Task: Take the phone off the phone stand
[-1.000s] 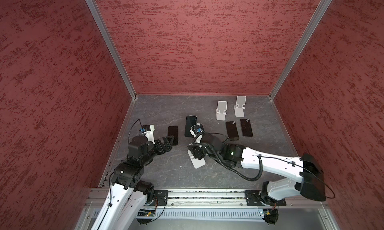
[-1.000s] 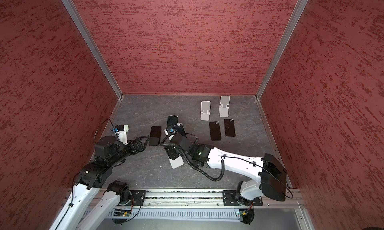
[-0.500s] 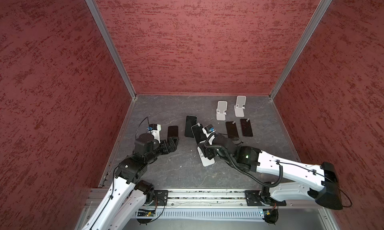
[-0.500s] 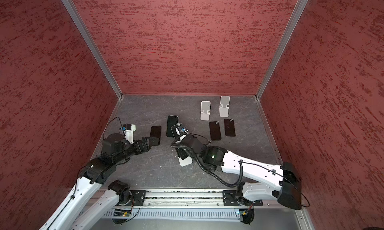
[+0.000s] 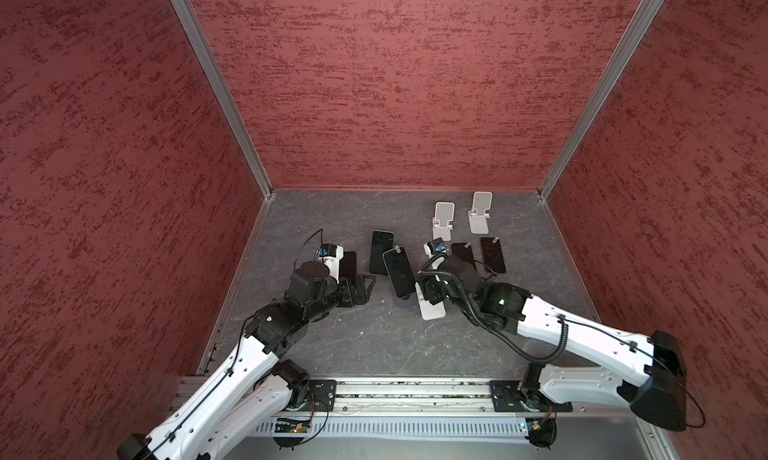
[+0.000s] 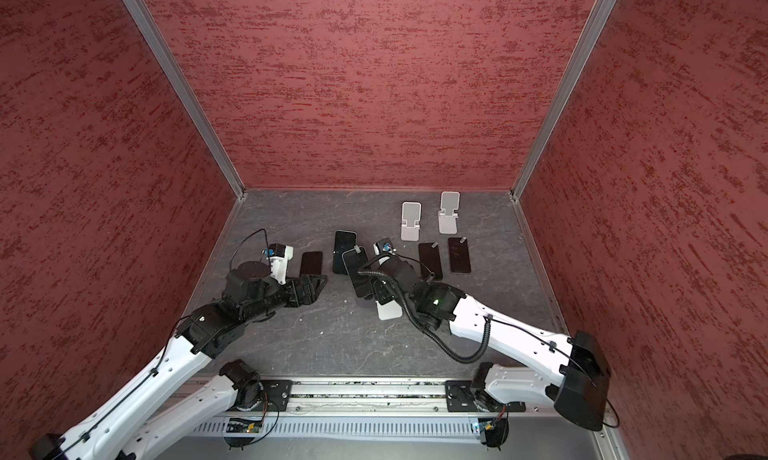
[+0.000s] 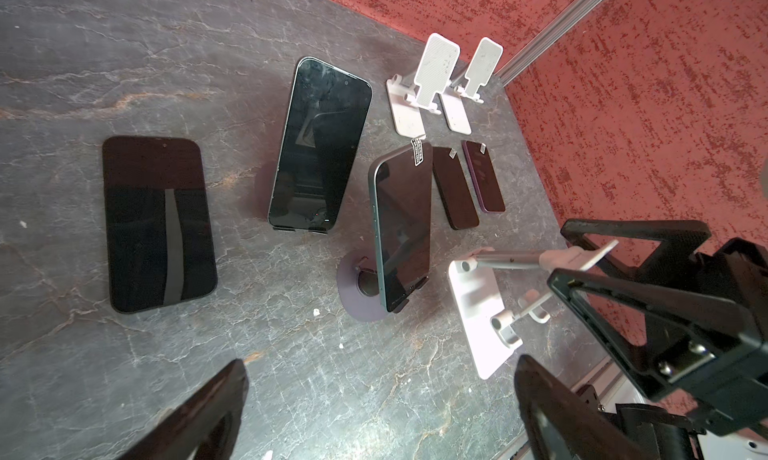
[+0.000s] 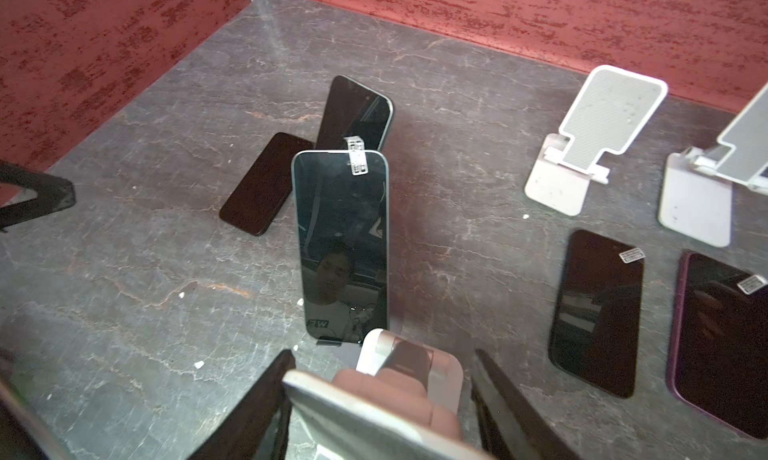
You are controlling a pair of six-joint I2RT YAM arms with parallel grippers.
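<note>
Jaws of left gripper (image 5: 369, 289) stand spread and empty, facing the phone (image 5: 399, 273), which leans upright on its dark stand (image 7: 353, 289) just ahead, between both arms. Beside it, right gripper (image 7: 559, 254) pinches a white stand (image 7: 478, 312), so left looks freer to lift.

I see the phone (image 5: 399, 273) upright on its round stand (image 7: 353, 302), mid-table (image 5: 374, 345). Behind it a second phone (image 5: 381, 254) is propped up, and a third phone (image 6: 311, 263) lies flat to their left. A folding stand (image 5: 432, 310) is just right of the phone. At the back right, a fourth stand (image 5: 443, 221) is beside a fifth stand (image 5: 480, 212), with a fourth phone (image 5: 463, 252) and a fifth phone (image 5: 493, 255) flat before them.
</note>
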